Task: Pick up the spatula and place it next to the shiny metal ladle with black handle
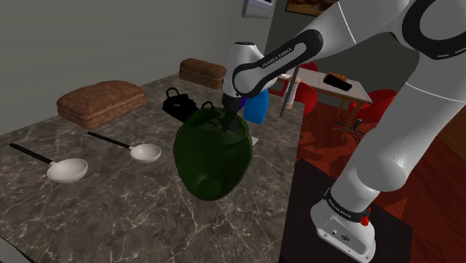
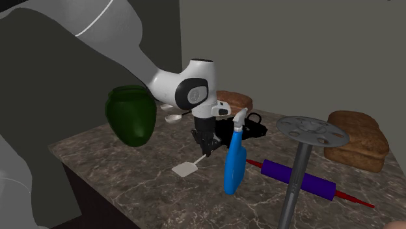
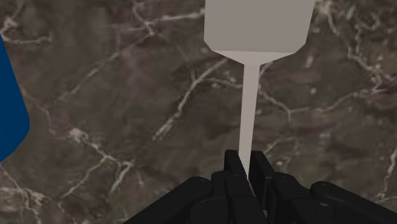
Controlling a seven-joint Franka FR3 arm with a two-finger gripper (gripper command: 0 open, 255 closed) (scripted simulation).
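My gripper (image 3: 245,170) is shut on the thin handle of a pale grey spatula (image 3: 257,28), whose flat blade points away from the fingers. In the second exterior view the gripper (image 2: 207,151) hangs over the near part of the marble countertop, and the spatula (image 2: 185,169) slants down from it with the blade at or just above the surface. Two pale ladles with black handles lie side by side, one (image 1: 145,153) nearer the arm and one (image 1: 66,170) farther toward the shoulder view's left. A dark green vase (image 1: 213,153) hides the fingers in the shoulder view.
A blue spray bottle (image 2: 235,159) stands close beside the gripper. A purple rolling pin (image 2: 299,179), a grey metal utensil (image 2: 302,156), a black bag (image 1: 178,103) and two loaves of bread (image 1: 101,101) (image 1: 203,71) share the countertop (image 1: 112,217). The green vase (image 2: 132,115) stands between gripper and ladles.
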